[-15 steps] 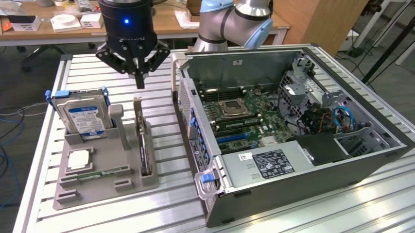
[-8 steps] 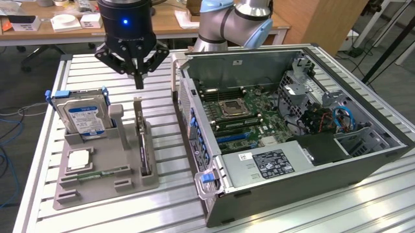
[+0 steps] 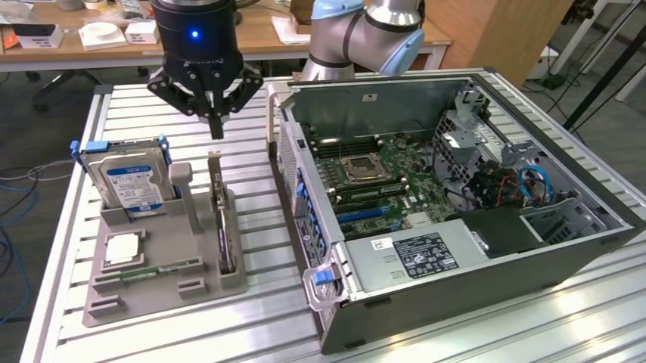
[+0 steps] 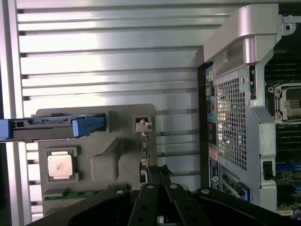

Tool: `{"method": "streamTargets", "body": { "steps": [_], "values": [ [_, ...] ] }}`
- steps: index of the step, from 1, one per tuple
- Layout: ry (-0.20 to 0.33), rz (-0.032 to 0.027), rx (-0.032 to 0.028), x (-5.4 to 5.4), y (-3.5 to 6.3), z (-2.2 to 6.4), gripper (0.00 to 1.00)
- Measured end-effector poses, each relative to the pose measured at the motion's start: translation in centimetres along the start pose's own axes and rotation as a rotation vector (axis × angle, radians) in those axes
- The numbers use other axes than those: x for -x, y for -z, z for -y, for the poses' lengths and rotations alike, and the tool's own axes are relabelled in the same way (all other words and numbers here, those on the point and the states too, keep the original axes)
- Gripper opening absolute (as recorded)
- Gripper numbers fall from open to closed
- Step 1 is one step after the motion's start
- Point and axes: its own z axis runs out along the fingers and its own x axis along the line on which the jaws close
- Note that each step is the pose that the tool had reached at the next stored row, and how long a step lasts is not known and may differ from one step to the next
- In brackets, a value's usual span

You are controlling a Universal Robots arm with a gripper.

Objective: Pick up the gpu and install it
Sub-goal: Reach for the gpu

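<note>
Gpu (image 3: 224, 227) stands on edge in the gray holder (image 3: 151, 299), its long axis running away from the exterior camera, silvery bracket at the far end. The gripper (image 3: 215, 130) hovers above that end, pinched together and empty.

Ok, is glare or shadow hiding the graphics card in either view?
Exterior view: even light with no hard shadows; the graphics card reads as a thin dark edge standing upright in the gray stand, with the shut pincer above its bracket end. Wrist view: the slatted table throws bright glare bands, and the card looks dim and edge-on by the pincer's tips.
</note>
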Motion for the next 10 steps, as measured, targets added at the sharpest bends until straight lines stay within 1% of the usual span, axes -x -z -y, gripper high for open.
{"method": "streamTargets", "body": {
  "steps": [10],
  "values": [
    [0.0,0.0001,0.0001,0.07,0.01,0.72,0.11]
  ]
}}
